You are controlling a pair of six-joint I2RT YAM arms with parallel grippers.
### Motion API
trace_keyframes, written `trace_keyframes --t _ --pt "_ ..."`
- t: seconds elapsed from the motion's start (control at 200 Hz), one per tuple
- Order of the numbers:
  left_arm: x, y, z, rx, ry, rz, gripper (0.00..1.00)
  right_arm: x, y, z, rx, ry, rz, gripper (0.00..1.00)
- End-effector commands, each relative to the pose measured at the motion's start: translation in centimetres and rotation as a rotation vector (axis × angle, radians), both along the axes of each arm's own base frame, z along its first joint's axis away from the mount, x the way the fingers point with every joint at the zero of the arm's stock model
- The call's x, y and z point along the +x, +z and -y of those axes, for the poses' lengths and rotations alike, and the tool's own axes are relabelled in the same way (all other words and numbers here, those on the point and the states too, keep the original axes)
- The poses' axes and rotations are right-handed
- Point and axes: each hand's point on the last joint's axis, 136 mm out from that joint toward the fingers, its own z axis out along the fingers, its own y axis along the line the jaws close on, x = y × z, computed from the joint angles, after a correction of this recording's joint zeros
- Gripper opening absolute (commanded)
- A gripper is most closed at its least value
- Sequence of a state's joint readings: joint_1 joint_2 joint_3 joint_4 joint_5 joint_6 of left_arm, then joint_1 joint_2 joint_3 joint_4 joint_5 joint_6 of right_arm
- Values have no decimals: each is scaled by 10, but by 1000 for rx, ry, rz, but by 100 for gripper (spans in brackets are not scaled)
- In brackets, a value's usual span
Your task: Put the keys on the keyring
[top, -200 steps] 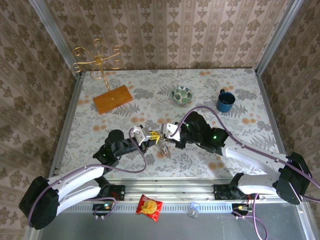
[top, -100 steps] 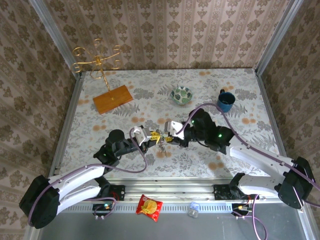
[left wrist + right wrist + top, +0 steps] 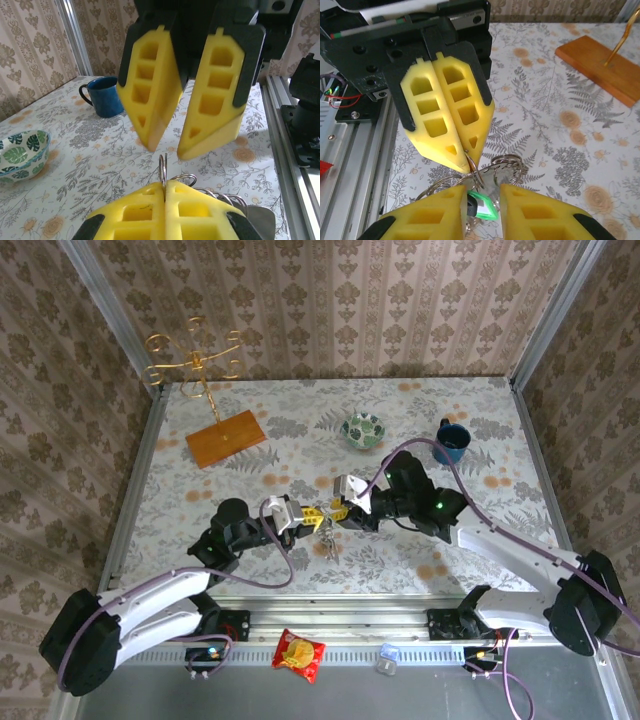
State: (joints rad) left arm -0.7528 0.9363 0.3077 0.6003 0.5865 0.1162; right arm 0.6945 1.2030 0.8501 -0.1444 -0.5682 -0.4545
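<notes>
On the far left of the table (image 3: 500,410), a gold wire stand (image 3: 195,365) rises from a wooden block (image 3: 225,438). Nearer the arms, the left gripper (image 3: 308,517) reaches toward the middle. Its yellow fingers (image 3: 445,115) are pressed together, pinching a thin metal loop of the keyring (image 3: 163,172) at their tips. More wire loops curl out just beside that pinch.

From above, the bunch hangs just below the two grippers, but it cannot be told whether it touches the table. The green key (image 3: 481,208) sits in the gap between the fingers of the right gripper (image 3: 336,512). This gripper faces the left one tip to tip with its fingers apart.

Farther right and back stand a patterned bowl (image 3: 363,430) and a blue mug (image 3: 451,443), well apart from the grippers.
</notes>
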Motion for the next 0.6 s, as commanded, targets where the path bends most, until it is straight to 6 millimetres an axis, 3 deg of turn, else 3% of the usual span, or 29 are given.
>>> trace_keyframes --t 0.0,0.595 --pt "-4 17 2 -49 -39 69 0 -1 13 -8 40 31 -14 25" --pt "-6 17 5 -55 -61 62 0 -18 4 -17 28 166 -102 0"
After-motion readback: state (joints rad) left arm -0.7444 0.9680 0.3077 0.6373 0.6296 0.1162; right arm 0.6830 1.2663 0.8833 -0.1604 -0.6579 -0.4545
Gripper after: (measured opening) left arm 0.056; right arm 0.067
